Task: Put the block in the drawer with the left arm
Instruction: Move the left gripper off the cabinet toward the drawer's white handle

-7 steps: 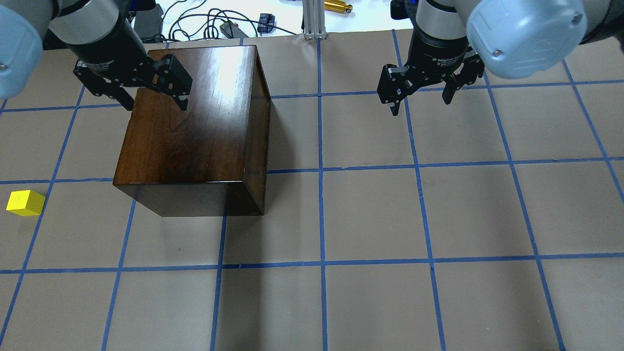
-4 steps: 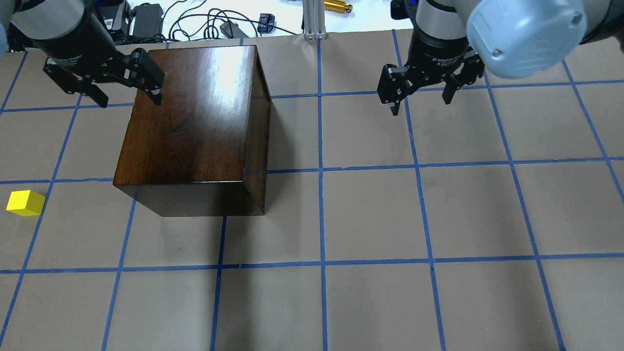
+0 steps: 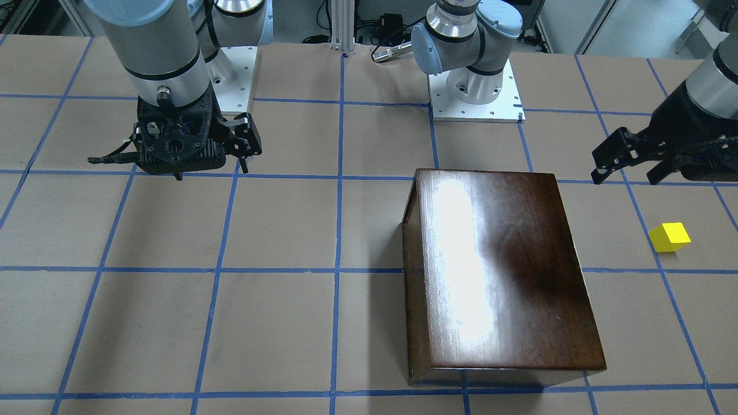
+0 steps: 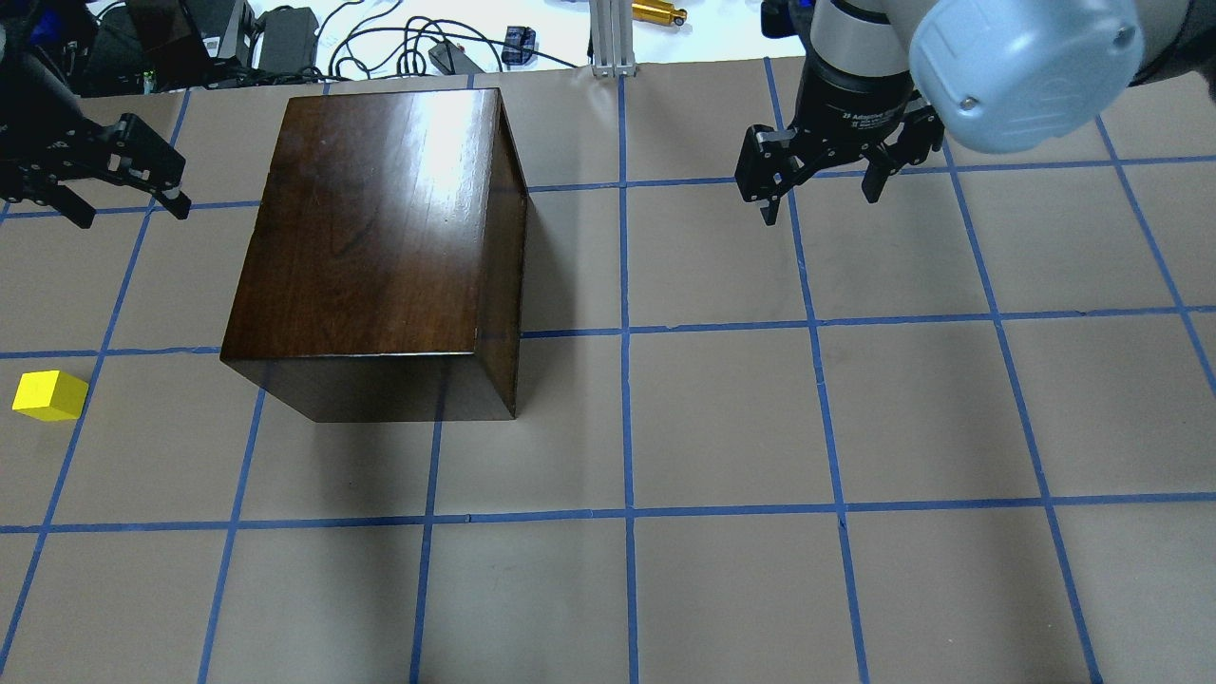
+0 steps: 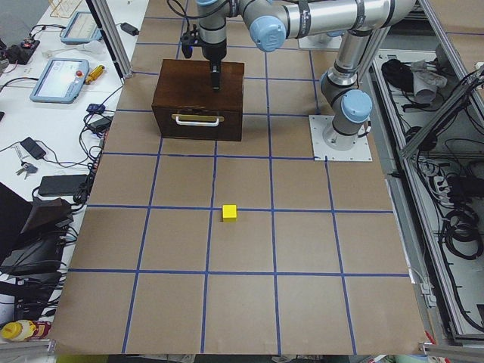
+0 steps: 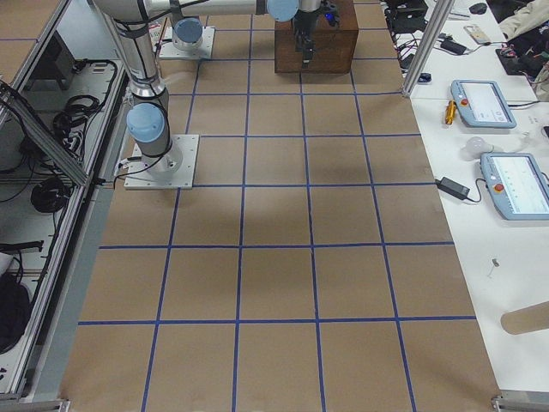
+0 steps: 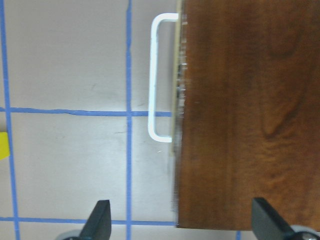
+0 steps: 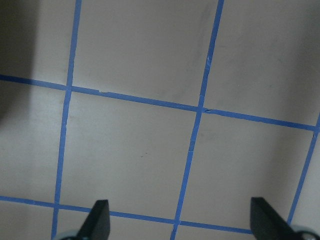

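Note:
The yellow block (image 4: 49, 395) lies on the brown paper at the top view's left edge, and shows also in the front view (image 3: 669, 236) and the left side view (image 5: 229, 212). The dark-brown wooden box (image 4: 380, 218) stands to its right. Its drawer is shut, and the metal pull (image 5: 197, 119) faces the robot's left. My left gripper (image 4: 128, 207) is open and empty. It hovers beside the box's left side, a little behind the block. The left wrist view shows the pull (image 7: 159, 77) and the box top (image 7: 250, 110) beside it. My right gripper (image 4: 822, 201) is open and empty over bare paper.
Cables and power adaptors (image 4: 285, 28), an aluminium post (image 4: 613, 38) and a gold cylinder (image 4: 660, 12) lie beyond the table's far edge. Blue tape lines grid the paper. The arm bases (image 3: 475, 92) stand on the robot's side.
My left gripper has moved left, off the box's top, and now hangs beside its left side. It stays open. The right arm, box and block have not moved.

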Motion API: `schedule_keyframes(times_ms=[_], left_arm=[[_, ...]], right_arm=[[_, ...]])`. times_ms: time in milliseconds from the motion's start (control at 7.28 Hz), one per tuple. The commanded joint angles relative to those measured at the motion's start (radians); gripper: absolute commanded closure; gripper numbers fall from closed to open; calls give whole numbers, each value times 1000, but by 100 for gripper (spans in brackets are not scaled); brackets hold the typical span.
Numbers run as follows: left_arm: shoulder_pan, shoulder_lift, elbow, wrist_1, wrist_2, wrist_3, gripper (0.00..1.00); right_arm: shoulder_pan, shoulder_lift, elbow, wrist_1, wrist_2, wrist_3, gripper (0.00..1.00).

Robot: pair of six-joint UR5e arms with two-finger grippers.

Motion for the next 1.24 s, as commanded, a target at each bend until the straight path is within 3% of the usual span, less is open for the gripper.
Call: schedule_keyframes(times_ms=[0, 275, 687, 824, 1099], left_arm=[[148, -44, -1, 7, 5, 123, 0], [227, -67, -14, 7, 5, 125, 0], [230, -133, -10, 57, -25, 125, 0], [230, -177, -10, 63, -167, 151, 0], [227, -248, 2, 68, -281, 305, 0]], right_arm=[[0, 0, 0, 0, 0, 0, 0], [0, 0, 0, 0, 0, 0, 0], [0, 0, 0, 0, 0, 1, 0], [0, 0, 0, 0, 0, 1, 0], [0, 0, 0, 0, 0, 0, 0]])
